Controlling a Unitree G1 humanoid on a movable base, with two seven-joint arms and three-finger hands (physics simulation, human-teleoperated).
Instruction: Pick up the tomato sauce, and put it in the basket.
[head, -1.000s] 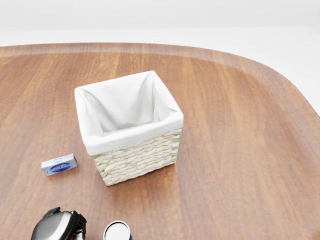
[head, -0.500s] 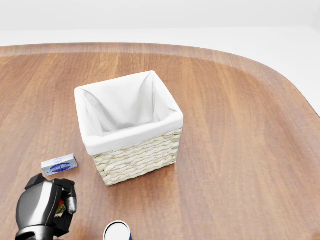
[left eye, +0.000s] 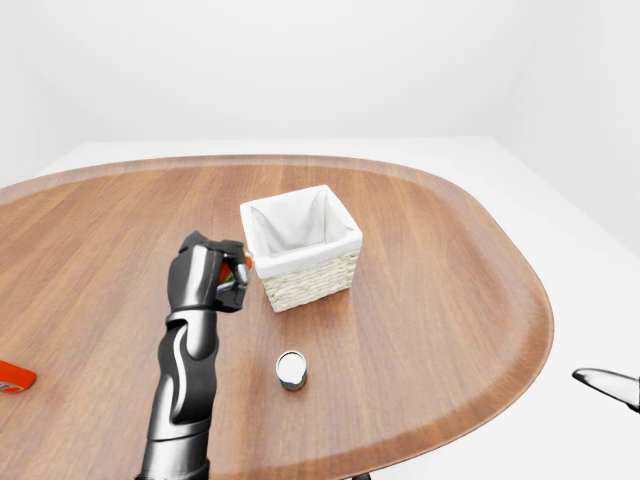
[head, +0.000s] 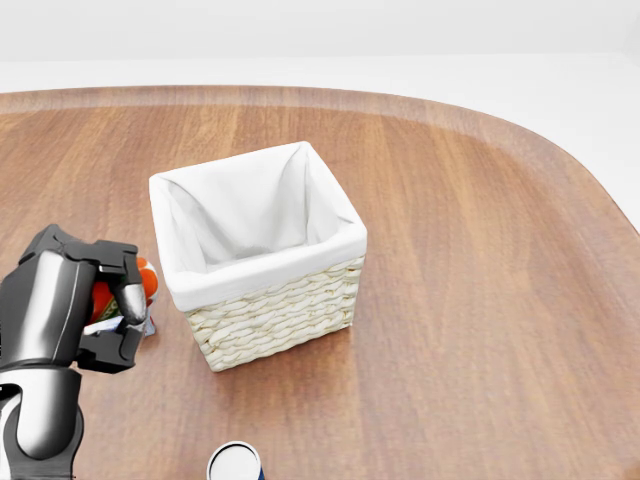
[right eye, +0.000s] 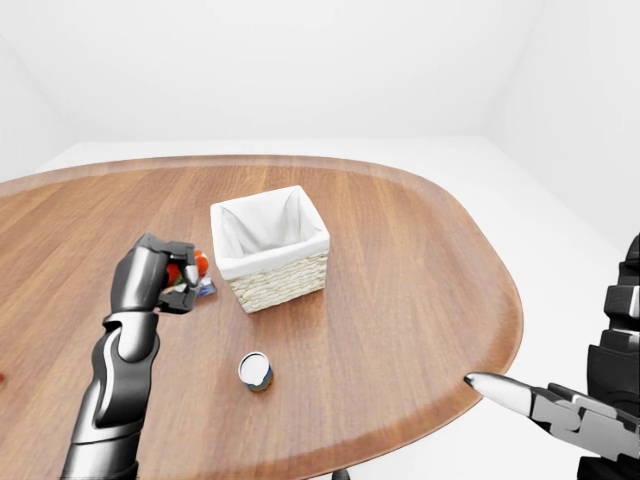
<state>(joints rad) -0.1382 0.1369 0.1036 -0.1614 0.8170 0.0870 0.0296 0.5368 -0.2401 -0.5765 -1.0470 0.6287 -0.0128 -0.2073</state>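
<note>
Left of the basket (head: 258, 250) in the head view, the left hand (head: 70, 300) was raised above the table (head: 480, 300), its three dark fingers (head: 128, 298) curled shut around the tomato sauce (head: 143, 280). Only a red-orange patch of the sauce showed between the fingers, on the side facing the basket, close to the basket's white-lined rim but outside it. Just under the hand, a corner of a small blue box (head: 148, 326) peeked out on the tabletop, left of the basket's woven wall. Below the basket in the same view stood a can (head: 234, 463) with a pale top, apart from both hand and basket. Far to the left of the basket in the left-eye view, a red-orange object (left eye: 14, 376) lay at the table's edge, cut off by the frame. Well to the right of the basket and off the table in the right-eye view, the right hand (right eye: 560, 408) hung with a pointed finger stretched out, holding nothing.
</note>
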